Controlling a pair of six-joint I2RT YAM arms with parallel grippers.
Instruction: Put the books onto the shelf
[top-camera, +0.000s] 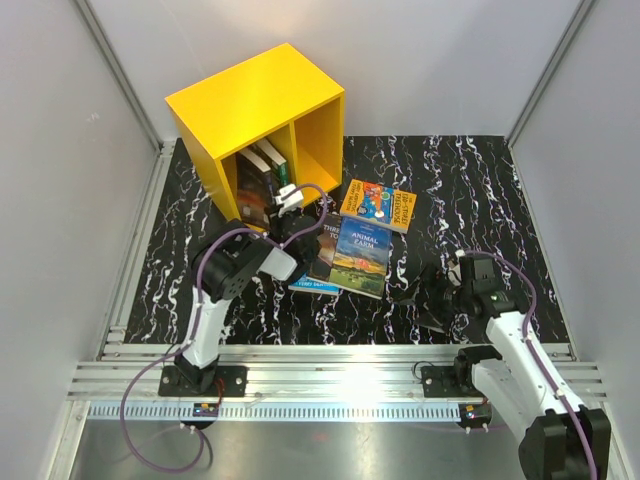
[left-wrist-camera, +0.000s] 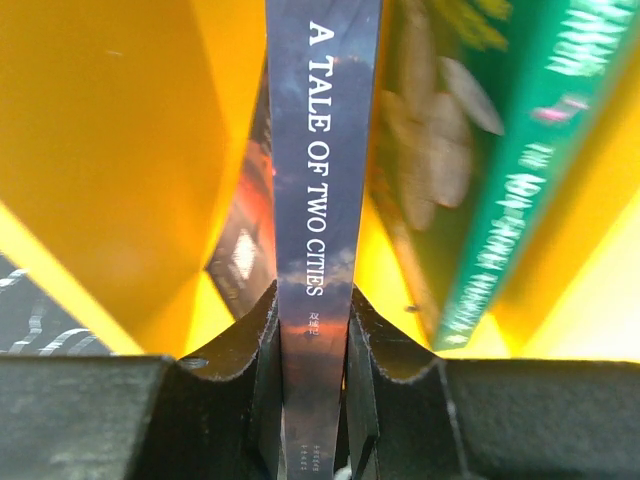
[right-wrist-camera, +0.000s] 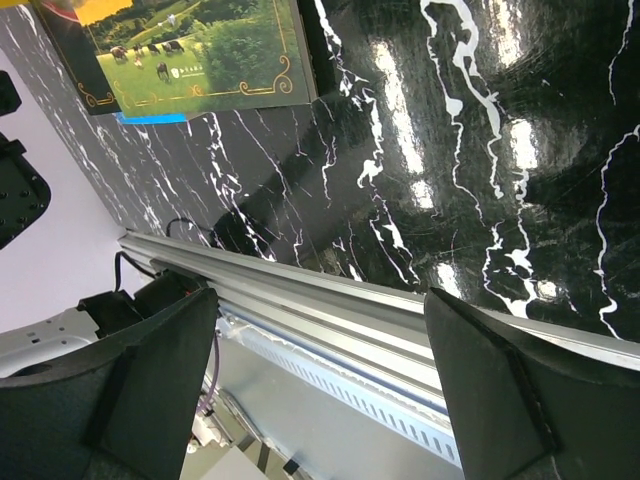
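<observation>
Book (left-wrist-camera: 325, 150) gripped — at shelf (left-wrist-camera: 110, 150) mouth

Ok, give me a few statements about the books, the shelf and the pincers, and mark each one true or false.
1. The left pincer is shut on the Tale of Two Cities book. True.
2. The right pincer holds the Animal Farm book. False: it is open and empty, and that book lies on the table.
3. Both compartments of the shelf hold books. False: in the top view, only the left compartment shows books.
4. An orange-yellow book lies flat on the table. True.
</observation>
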